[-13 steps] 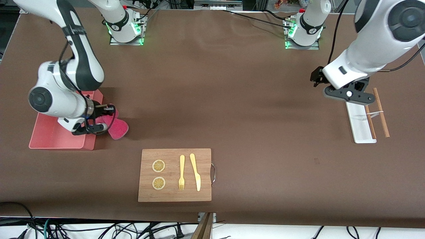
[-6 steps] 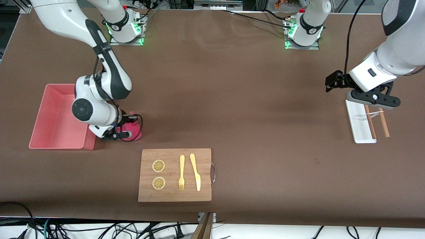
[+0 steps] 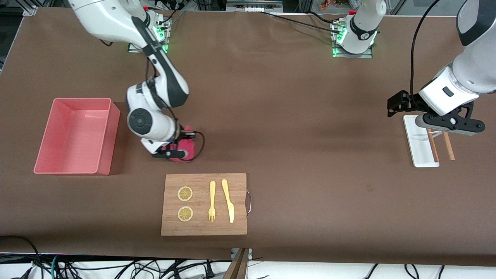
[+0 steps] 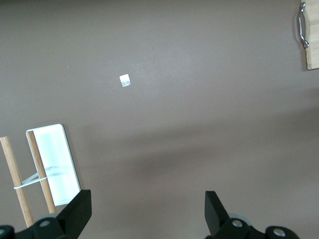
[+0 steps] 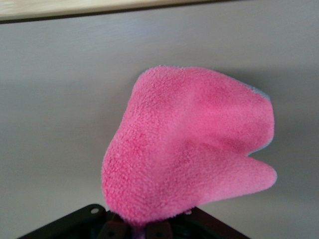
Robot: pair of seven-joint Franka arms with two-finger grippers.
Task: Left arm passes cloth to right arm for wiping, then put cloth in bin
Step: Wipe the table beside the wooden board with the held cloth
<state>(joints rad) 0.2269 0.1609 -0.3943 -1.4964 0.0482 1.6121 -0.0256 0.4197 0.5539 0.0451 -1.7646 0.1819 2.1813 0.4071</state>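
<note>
At the right arm's end of the table we see the bin (image 3: 75, 135), a salmon-pink tub with nothing in it, so the last step is not yet done. Beside it, toward the middle of the table, our right gripper (image 3: 176, 152) has its fingers pressed together on the cloth (image 3: 182, 147), which hangs pink and bunched from the jaws in the right wrist view (image 5: 192, 149), low over the brown table (image 3: 271, 116) just beside the wooden cutting board (image 3: 204, 204). We judge the handover complete, since the cloth is with the right arm, and the wiping to be under way or just finishing; dropping the cloth into the bin is what remains.

The board, nearer the front camera, carries two lemon slices (image 3: 185, 193), a fork (image 3: 212, 201) and a knife (image 3: 228, 200).

Toward the left arm's end, our left gripper (image 3: 445, 124) waits over the white tray (image 3: 420, 149) beside the chopsticks (image 3: 447, 145), fingers spread wide and holding nothing (image 4: 149, 219).

We can read no brand, label or writing anywhere; a small white scrap (image 4: 125, 80) on the table shows nothing legible.
</note>
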